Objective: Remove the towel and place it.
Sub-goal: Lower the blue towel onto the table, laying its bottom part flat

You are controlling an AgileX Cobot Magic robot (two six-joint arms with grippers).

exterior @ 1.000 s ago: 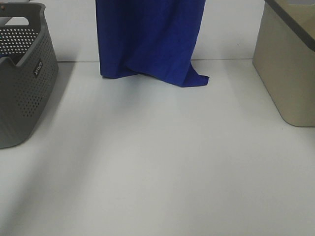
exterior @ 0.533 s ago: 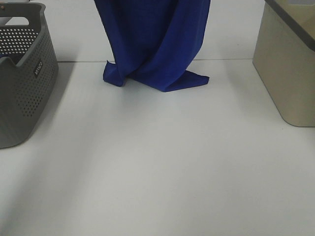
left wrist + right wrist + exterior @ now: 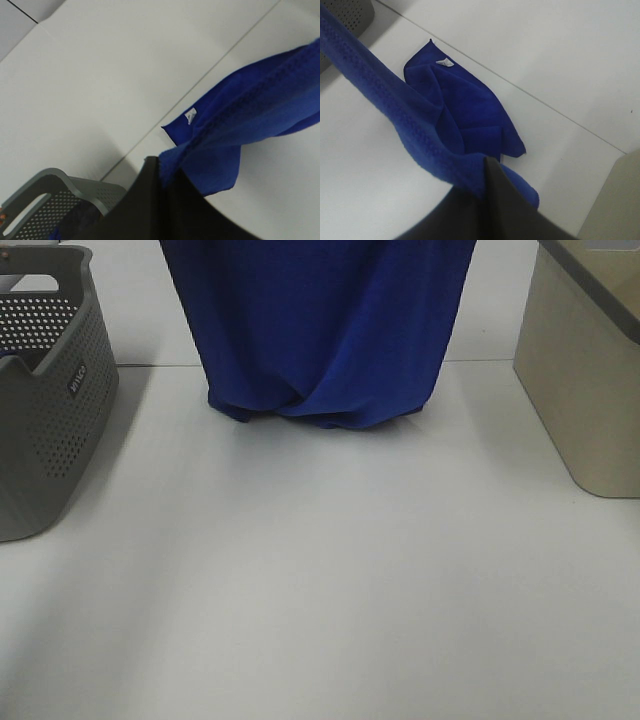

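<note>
Towel point(image 3: 325, 330) hanging spread, lower folds bunched on table point(image 3: 320, 590) right of basket point(image 3: 50, 410), left gripper point(image 3: 159, 172) pinching its hem, right gripper point(image 3: 484, 179) pinching its hem, bin point(image 3: 585, 390) farther right of basket

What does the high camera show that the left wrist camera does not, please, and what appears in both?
Only the high view: the beige bin at the right, and the towel hanging across its full width with its lower end bunched on the table.

Only the left wrist view: the left gripper shut on the towel's stitched edge, and the small white tag near one corner.

Both: the towel, the grey basket with its perforated wall, and the white table.
</note>
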